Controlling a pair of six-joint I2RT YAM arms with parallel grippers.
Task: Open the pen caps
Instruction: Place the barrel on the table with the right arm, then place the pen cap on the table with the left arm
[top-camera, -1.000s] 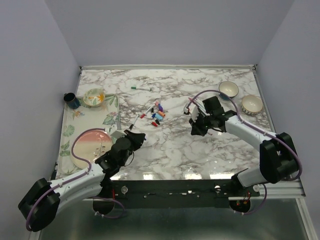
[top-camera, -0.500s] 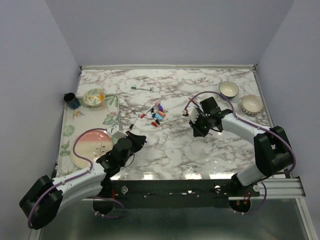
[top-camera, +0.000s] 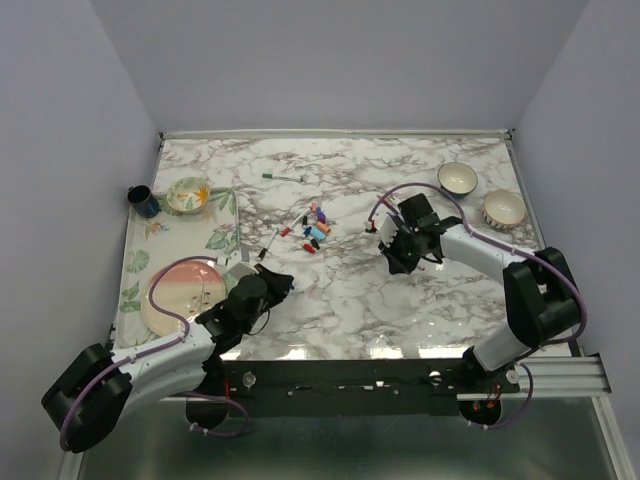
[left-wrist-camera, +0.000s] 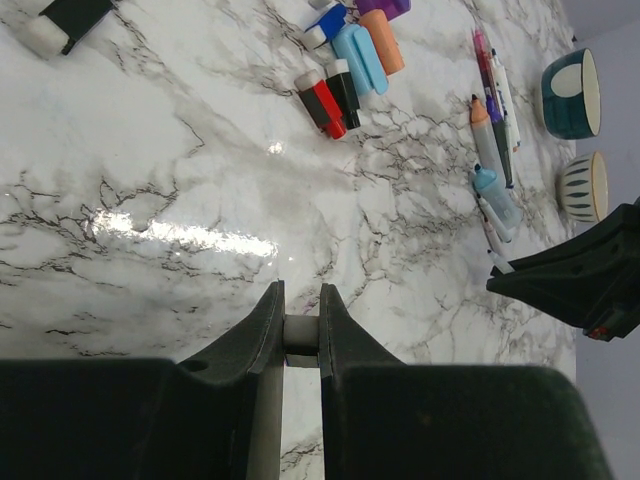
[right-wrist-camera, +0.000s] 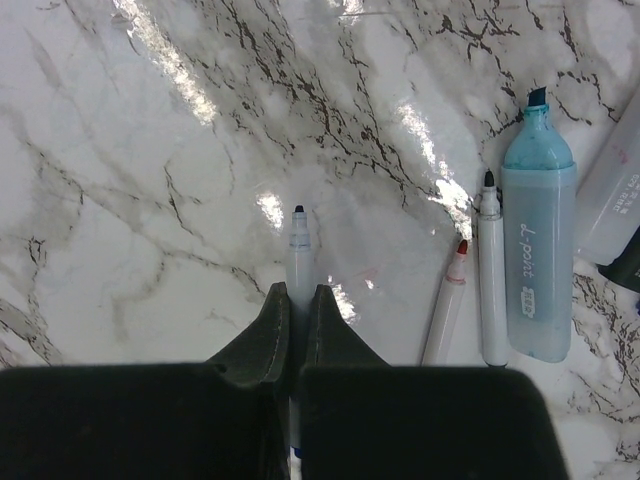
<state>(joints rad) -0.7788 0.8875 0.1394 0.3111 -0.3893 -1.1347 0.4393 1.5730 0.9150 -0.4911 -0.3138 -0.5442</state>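
Observation:
The pen caps (top-camera: 315, 232) lie in a small coloured pile at mid-table; the left wrist view shows red, black, blue and orange ones (left-wrist-camera: 345, 62). My left gripper (top-camera: 274, 283) is low over the marble, near side of the pile, shut on a small whitish stub (left-wrist-camera: 300, 333); I cannot tell what it is. My right gripper (top-camera: 394, 262) is shut on a thin white pen body (right-wrist-camera: 299, 258) with a bare dark tip, held low over the table. Beside it lie uncapped pens: a red-tipped one (right-wrist-camera: 446, 305), a black-tipped one (right-wrist-camera: 490, 285) and a teal highlighter (right-wrist-camera: 538, 235).
A white pen with a black end (top-camera: 270, 244) lies between my left gripper and the pile. A green pen (top-camera: 282, 177) lies farther back. Two bowls (top-camera: 457, 177) (top-camera: 504, 208) stand at back right. A floral tray (top-camera: 135, 262) holds a pink plate (top-camera: 180, 292), a bowl (top-camera: 187, 193) and a dark cup (top-camera: 143, 201).
Both arms have shifted only slightly: the left gripper a little toward the near edge, the right wrist a little to the left. Both grips are unchanged.

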